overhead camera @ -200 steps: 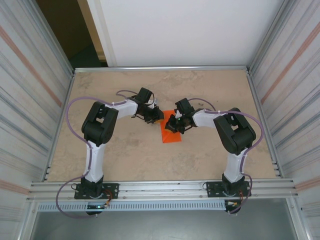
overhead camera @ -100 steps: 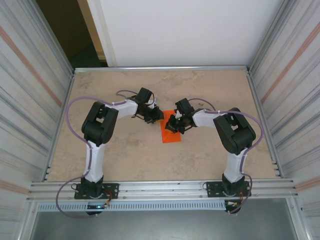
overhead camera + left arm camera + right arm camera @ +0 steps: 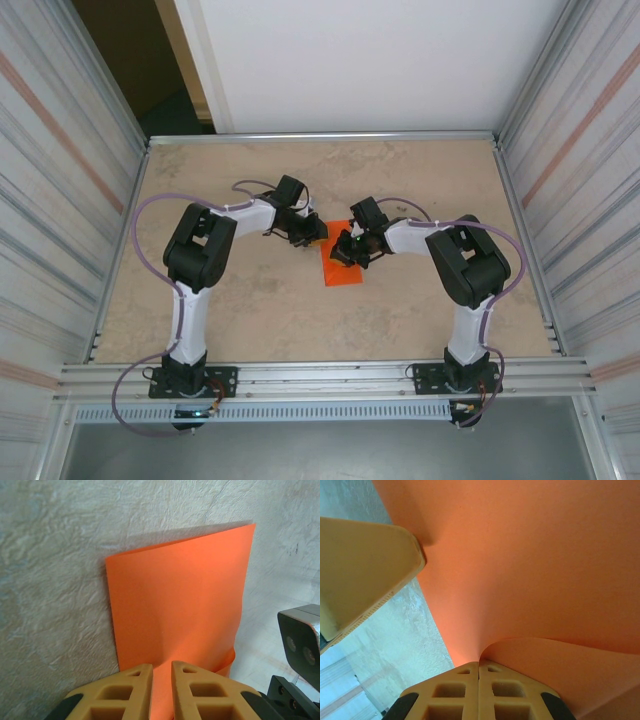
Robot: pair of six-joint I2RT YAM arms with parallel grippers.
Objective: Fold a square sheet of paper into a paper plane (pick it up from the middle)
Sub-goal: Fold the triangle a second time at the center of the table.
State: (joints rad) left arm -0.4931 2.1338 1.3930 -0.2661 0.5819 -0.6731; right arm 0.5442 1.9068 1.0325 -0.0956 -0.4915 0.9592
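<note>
While the square sheet of paper [image 3: 343, 268] lies near the middle of the surface [image 3: 250, 320], seemingly doubled into a narrower oblong, both arms meet over its far end. The right pincer [image 3: 479, 664] is closed on a flap of the sheet, which curls up from its tips in the right wrist view. The left pincer [image 3: 162, 669] sits at the sheet's edge with its jaws nearly together and orange showing in the slit. Whether it clamps the paper or merely presses on it cannot be told. The step in hand looks like folding one layer over while the other side is anchored. To do it well, the left arm should pin its end without sliding. The right should carry its flap in a low arc, so the thin paper bends rather than buckles. Edges should line up before any crease is pressed, since a skewed fold would spoil the plane's nose.
</note>
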